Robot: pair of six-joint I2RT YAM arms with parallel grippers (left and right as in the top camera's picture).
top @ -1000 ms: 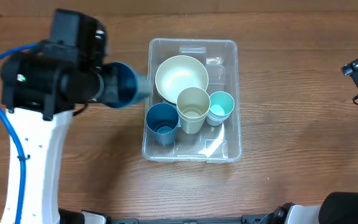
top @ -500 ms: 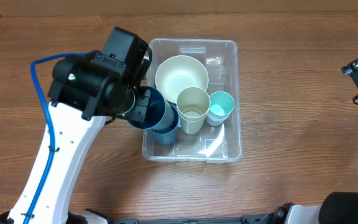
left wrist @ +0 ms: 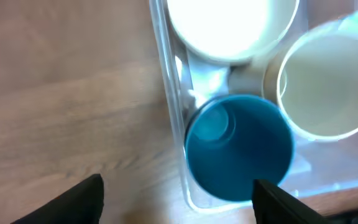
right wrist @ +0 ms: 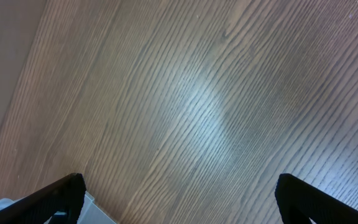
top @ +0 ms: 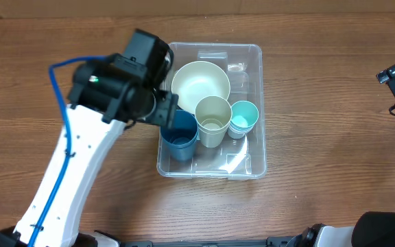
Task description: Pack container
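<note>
Overhead, left arm: a second ago it was over the table's (top: 321, 137) left side, carrying a dark blue cup sideways. It has since swung in above the container's near-left corner.
Left gripper (left wrist: 178, 186): jaws stand wider than the cup below and pinch nothing, so it has let go.
Dark blue cup (top: 179, 134): upright in the near-left corner, against the left wall. A second ring shows inside, so it is probably nested on another blue cup.
Meaning: judged one more piece packed; no loose item seen on the table.
Cream cup (top: 213, 120), light teal cups (top: 243, 116): mid-bin, side by side.
Cream bowl (top: 199, 84): far-left part.
Container (top: 259, 82): mid-table, mouth up, long axis running near edge to far edge.
Right gripper (right wrist: 179, 183): at the right edge over bare wood, fingers spread, empty.
</note>
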